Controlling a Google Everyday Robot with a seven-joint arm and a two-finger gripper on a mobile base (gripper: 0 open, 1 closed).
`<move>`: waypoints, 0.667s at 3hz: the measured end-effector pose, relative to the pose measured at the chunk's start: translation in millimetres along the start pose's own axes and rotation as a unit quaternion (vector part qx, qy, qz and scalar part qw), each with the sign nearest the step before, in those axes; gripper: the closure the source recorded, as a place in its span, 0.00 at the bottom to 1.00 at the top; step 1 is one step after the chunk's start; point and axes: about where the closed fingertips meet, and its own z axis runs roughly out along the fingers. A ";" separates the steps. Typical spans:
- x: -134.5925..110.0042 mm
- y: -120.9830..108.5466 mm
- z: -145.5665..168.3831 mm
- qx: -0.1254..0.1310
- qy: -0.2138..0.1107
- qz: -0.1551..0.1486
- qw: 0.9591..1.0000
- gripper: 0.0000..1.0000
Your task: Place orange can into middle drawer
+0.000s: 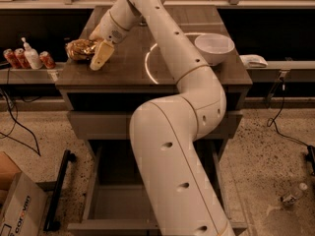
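The orange can (77, 49) lies on its side at the left end of the cabinet top (128, 68). My gripper (94, 52) is at the can's right end, open. One cream finger (101, 57) lies in front of the can, and the other is hidden behind it. The middle drawer (115, 206) is pulled out low in front of the cabinet, and its flat bottom shows nothing inside. My white arm crosses in front of the cabinet and covers the drawer's right part.
A white bowl (214, 47) stands on the right of the cabinet top. Red cans (14, 58) and a white bottle (31, 57) stand on a low shelf to the left. A cardboard box (17, 208) and a black bar (58, 191) lie on the floor at left.
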 end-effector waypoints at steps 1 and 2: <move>3.5 -0.7 6.2 -0.003 -0.004 0.007 1.000 0.49; 3.5 -1.9 5.9 -0.001 -0.005 0.010 1.000 0.72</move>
